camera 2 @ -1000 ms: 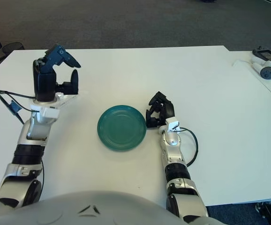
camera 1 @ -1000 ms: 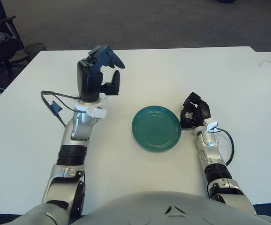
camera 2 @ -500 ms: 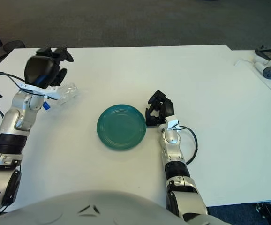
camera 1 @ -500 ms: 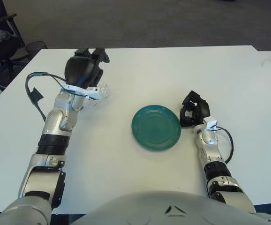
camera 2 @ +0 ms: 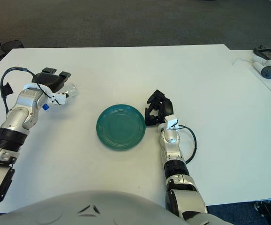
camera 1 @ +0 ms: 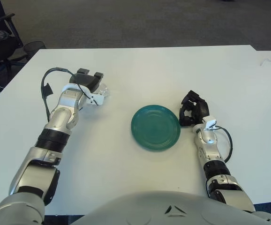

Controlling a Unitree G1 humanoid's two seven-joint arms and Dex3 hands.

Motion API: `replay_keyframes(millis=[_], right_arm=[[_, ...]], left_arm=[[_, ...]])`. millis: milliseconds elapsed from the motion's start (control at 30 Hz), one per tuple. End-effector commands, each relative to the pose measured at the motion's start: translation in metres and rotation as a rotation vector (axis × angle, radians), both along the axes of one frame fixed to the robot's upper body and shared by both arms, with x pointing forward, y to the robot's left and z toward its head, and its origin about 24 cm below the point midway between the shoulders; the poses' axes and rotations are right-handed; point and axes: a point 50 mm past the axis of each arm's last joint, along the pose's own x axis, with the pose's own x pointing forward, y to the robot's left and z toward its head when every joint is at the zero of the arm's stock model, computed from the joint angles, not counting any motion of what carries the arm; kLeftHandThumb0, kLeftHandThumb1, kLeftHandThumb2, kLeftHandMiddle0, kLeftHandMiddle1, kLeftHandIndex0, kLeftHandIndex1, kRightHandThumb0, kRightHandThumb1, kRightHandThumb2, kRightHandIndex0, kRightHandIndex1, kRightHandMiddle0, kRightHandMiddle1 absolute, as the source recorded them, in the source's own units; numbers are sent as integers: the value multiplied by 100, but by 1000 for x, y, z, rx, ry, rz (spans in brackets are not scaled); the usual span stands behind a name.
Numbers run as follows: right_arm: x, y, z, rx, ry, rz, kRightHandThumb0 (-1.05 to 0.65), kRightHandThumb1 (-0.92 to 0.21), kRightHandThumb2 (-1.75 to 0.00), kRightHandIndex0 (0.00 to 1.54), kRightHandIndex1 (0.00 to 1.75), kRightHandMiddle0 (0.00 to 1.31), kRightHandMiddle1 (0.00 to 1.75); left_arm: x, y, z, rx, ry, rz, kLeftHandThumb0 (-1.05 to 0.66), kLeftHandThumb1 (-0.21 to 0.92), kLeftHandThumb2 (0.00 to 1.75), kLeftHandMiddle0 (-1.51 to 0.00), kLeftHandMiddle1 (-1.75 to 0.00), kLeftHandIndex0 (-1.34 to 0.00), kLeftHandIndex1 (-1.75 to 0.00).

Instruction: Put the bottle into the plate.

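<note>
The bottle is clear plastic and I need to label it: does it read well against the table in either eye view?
Left eye view: bottle barely separates from the white table, mostly hidden under the left hand. Right eye view: faint outline, blue cap visible.

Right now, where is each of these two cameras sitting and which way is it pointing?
Left eye view: on the robot's head, looking forward and down at the white table; both arms show, the left hand down over the clear bottle, and its chest at the bottom edge.
Right eye view: just to the right on the same head, facing the same way; same arms, right hand beside the plate's right edge.
Shared: the green plate, bottle, both hands, and the table.
</note>
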Motion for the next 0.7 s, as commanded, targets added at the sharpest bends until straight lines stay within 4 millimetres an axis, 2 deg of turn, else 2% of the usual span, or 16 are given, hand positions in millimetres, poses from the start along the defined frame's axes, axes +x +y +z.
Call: replay_keyframes(millis=[0,367,667], right_arm=[[-51,4,-70,55,367,-17,-1,12,-175,93,175,81,156],[-48,4,-71,60,375,-19,0,6,-174,89,174,68,173],[-45,5,-71,62,378,-9,0,7,-175,90,175,69,171]], left_arm=[[7,10,11,66,18,88,-104,92,52,0,0,0,0],[3,11,5,131,99,86,-105,92,77,0,0,0,0],[5,9,13,228,181,37,-105,92,86,0,0,0,0]])
